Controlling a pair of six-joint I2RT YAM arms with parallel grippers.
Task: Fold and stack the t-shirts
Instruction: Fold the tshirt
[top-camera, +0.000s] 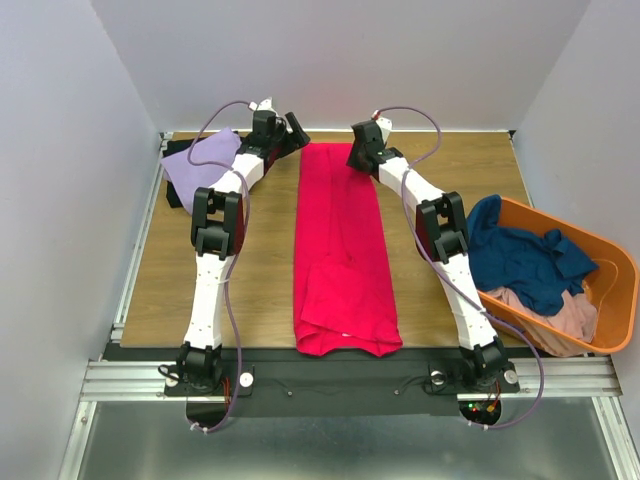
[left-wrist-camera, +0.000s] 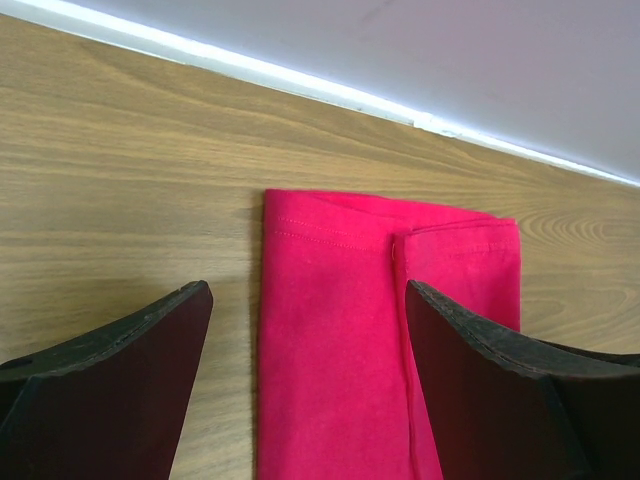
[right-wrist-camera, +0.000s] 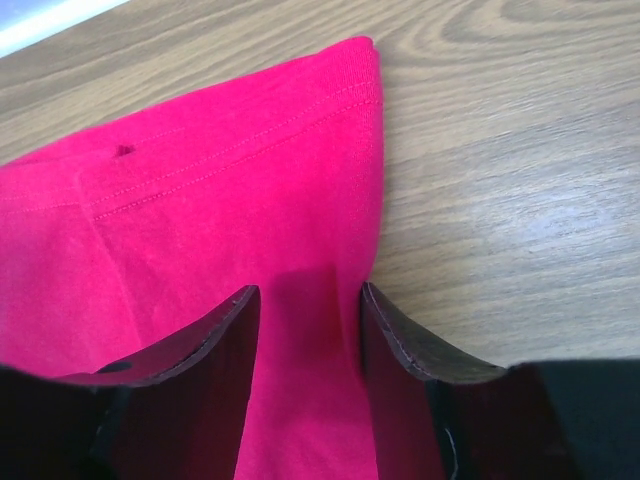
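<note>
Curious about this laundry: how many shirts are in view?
5: crimson shirt mid-table; lavender shirt atop black shirt, far left; navy shirt and pale pink shirt in the tub. Others may be hidden.

The middle shirt (top-camera: 342, 250) lies lengthwise on the table (top-camera: 260, 260). Well left of its far end lies a second shirt (top-camera: 205, 160). To its right, a tub (top-camera: 620, 290) at the table's edge holds a heap (top-camera: 530, 270) of shirts. The left gripper (top-camera: 290, 130) sits over its far left corner, and the right gripper (top-camera: 362, 150) over its far right.
</note>
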